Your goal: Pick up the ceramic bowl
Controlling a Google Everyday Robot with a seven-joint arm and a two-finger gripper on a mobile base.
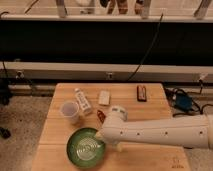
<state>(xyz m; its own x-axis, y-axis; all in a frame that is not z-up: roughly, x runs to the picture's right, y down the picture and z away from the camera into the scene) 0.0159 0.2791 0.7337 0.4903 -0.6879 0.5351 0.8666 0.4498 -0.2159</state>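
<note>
Where the wooden table (pixel 150 107) is set before a dark wall (pixel 100 47), the gripper (pixel 102 139) is held at the bowl (pixel 82 150)'s rim, its jaws open.

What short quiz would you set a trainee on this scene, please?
1. True or false: the gripper is at the bowl's rim.
2. What stands upright just behind the bowl? A) cup B) kettle C) pan
3. Fill in: the bowl's glaze is ___.
Key: 1 true; 2 A; 3 green.
</note>
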